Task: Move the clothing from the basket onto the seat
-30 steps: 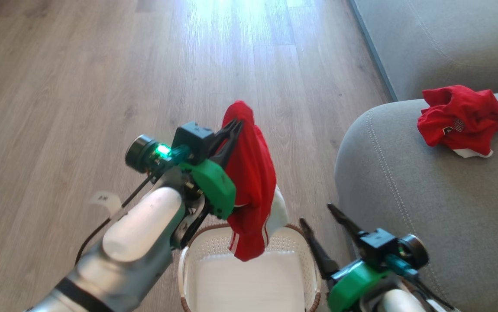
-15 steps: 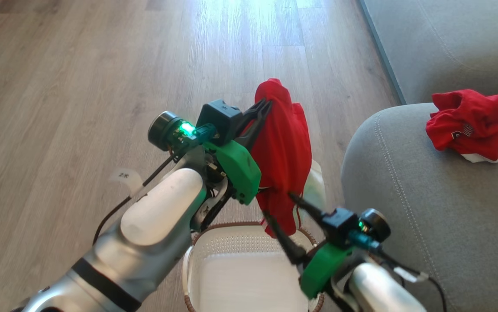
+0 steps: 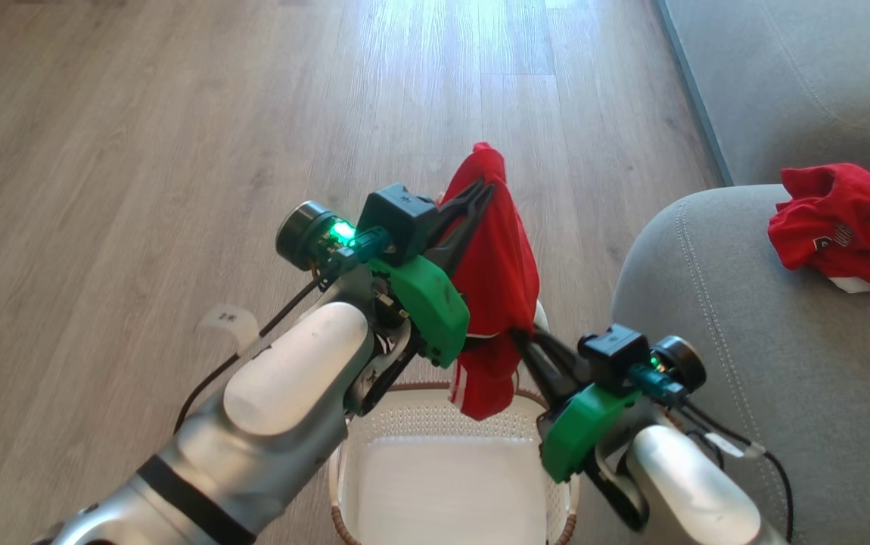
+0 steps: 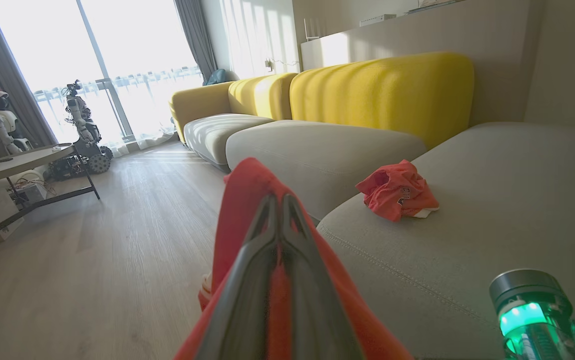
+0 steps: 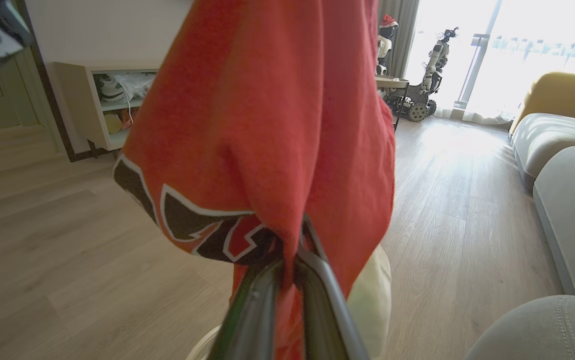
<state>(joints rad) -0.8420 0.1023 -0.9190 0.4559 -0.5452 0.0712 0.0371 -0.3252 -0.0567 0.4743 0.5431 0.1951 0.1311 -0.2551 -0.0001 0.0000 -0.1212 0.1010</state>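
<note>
Left gripper point(image 3: 483, 191) pinches garment point(image 3: 507, 257) at top; right gripper point(image 3: 520, 338) pinches its lower fold. Garment hangs over basket point(image 3: 435, 415), long axis vertical. Seat point(image 3: 745, 363) lies to right, nearer right arm; second garment point(image 3: 843, 223) lies on it. Likely next: swing rightward.

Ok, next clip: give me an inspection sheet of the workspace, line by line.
Surface: wood floor, sun glare at far end.
Job's things: red garment hangs above the basket; second garment lies crumpled on the grey sofa; visible basket bottom bare.
Clutter: nothing seen.
Pincers: left pincer shut on the garment's top; right pincer shut on its lower part.
Cables: black cable along left forearm; second cable by right wrist.
Surroundings: yellow backrests, low table, robots by the window.
</note>
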